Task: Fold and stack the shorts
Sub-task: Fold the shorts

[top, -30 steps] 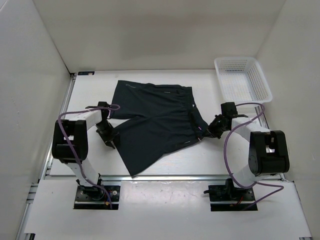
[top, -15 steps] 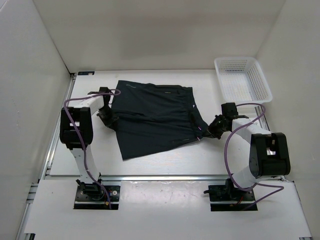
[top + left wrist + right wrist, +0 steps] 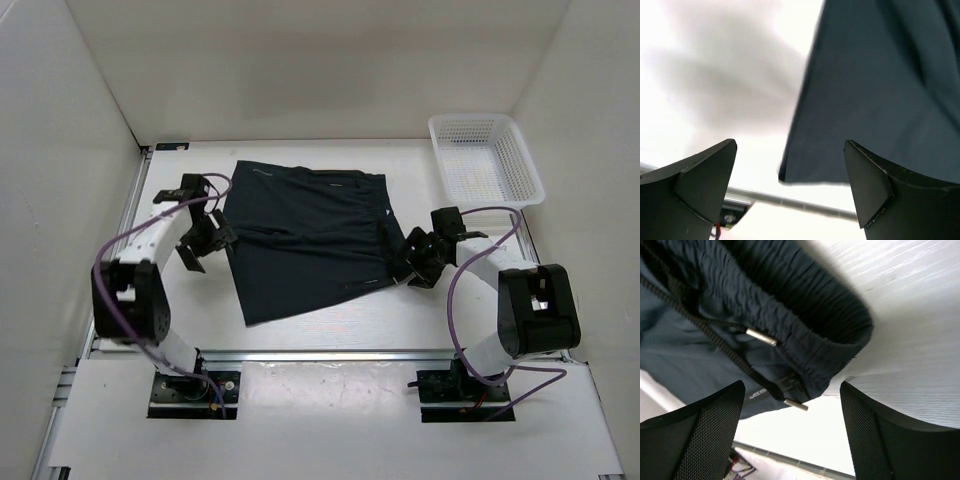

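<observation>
**Placement and grip.** The shorts (image 3: 305, 235) are laid flat near the middle of the table (image 3: 330, 325), with the gathered waistband (image 3: 805, 305) turned toward the right side. The outline suggests that one leg is laid beside the other, so no first fold is judged to be in place.

The left gripper (image 3: 203, 243) is positioned just beside the left edge of the cloth. Its jaws are spread wide and nothing is seen between them.

The right gripper (image 3: 417, 260) is set at the waistband corner. It is likewise parted and grips nothing, and the drawstring (image 3: 715, 340) with its metal tips lies loose below it. Both stations at opposite edges are judged suitable for taking fresh hold for a first fold.

**Surface and room.** The table is white, smooth and matte. It is enclosed by plain white walls (image 3: 300, 70) on three sides. A white mesh basket (image 3: 522, 160) is placed at the far right corner, well apart from the shorts. A metal rail (image 3: 330, 353) is fitted along the near edge.
</observation>
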Available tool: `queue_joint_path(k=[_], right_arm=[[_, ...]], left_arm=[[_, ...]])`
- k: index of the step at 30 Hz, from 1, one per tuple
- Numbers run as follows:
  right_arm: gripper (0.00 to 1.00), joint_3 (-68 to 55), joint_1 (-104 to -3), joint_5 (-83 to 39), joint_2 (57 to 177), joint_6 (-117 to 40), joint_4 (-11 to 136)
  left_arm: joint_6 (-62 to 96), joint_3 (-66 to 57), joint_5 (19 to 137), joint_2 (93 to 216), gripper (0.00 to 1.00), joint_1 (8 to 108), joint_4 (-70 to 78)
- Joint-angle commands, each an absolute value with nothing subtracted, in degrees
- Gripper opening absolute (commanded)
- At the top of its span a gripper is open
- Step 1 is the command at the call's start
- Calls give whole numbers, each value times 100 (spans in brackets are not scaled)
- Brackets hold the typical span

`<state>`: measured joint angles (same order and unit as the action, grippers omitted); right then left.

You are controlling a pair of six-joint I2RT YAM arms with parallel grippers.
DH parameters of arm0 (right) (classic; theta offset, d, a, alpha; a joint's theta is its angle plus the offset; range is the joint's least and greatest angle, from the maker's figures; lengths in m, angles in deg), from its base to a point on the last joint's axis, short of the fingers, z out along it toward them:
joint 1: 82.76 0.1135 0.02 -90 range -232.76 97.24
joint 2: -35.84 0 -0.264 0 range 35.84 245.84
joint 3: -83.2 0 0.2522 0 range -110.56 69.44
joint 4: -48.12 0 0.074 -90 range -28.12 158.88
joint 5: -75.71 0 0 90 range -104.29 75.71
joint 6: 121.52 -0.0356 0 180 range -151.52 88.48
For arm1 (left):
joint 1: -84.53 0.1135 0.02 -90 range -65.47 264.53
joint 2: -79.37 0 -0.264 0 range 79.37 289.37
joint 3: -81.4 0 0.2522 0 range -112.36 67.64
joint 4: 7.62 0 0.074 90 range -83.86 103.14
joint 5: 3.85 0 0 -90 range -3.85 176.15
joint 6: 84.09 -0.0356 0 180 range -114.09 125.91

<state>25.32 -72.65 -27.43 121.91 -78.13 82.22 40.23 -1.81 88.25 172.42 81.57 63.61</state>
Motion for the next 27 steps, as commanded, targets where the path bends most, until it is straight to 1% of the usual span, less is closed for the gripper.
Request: queue_joint_path(k=[1,3,5,9,11,12,18,19,26,27], right_arm=[[82,2496,-7265,-2387,11979,-7907,8121],[85,2619,-7265,-2291,11926,-7907,8121],[85,2672,-7318,-2220,11864,-7959,8121],[85,2856,-7371,-2167,11697,-7959,8121],[85,2857,-7371,-2167,11645,-7959,8121],[85,2857,-7371,-2167,11644,-7959,8121],[82,2909,-7371,-2167,11591,-7959,8121],[81,2909,-7371,-2167,11539,-7959,8174],[81,3032,-7476,-2219,11433,-7845,8227],[81,3032,-7476,-2220,11433,-7845,8227]], left_arm=[[4115,407,8431,16279,100,7848,6643],[4308,1014,8053,15998,100,7680,6643],[4614,1505,7746,15655,98,7312,6643],[5274,2017,7402,15215,96,6608,6495],[5433,2131,7349,15214,96,6354,6328],[5433,2210,7401,15284,98,6352,6266],[5486,2273,7691,15987,97,6291,5844],[5547,2273,7787,16074,93,6291,5791],[5732,2440,7894,16479,81,6291,5378],[5732,2500,7946,16549,72,6291,5378]])
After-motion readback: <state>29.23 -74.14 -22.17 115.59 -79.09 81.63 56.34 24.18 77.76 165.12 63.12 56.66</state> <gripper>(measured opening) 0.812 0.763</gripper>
